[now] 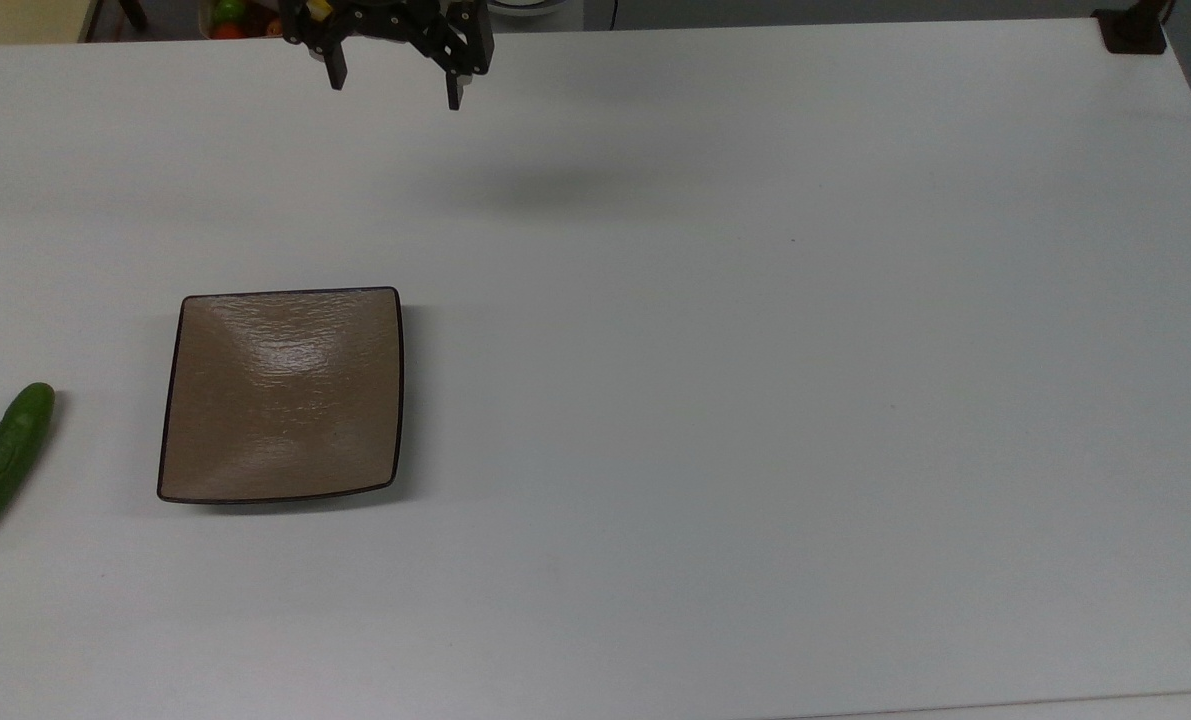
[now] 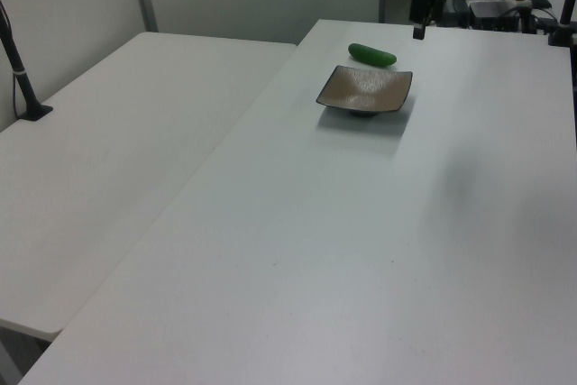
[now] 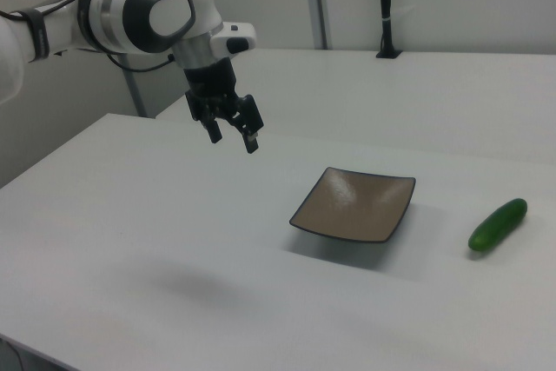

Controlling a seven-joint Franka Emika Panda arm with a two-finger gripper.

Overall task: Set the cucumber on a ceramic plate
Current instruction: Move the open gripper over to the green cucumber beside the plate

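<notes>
in the top view, going left to right: the cucumber (image 1: 0, 463) lies flat on the white table (image 1: 755, 400) at the far left edge, its long axis running diagonally from lower left to upper right. just to its right, apart from it and not touching, sits the plate (image 1: 282, 395), which is bare. the gripper (image 1: 395, 85) hangs above the table at the top edge, slightly right of the plate's centre, fingers apart and holding nothing. the move ahead turns on one relation: in the top view, the cucumber lies down and to the left of the fingers, on the far side of the plate from them, so the arm would likely have to travel across or around the plate to reach it. judged from the axis, the fingers should close across the cucumber's narrow width, not along its length. in the right view the order reverses: gripper (image 3: 233, 135) at left, plate (image 3: 354, 205) in the middle, cucumber (image 3: 498, 224) at right. materials: the cucumber is dark green, glossy, plump and round-ended, and may roll or slip under a loose grip. the plate is square, shallow, tan-brown and glazed, with a thin dark rim and a faintly rippled surface. the table is smooth and matte. the task is not yet begun.
</notes>
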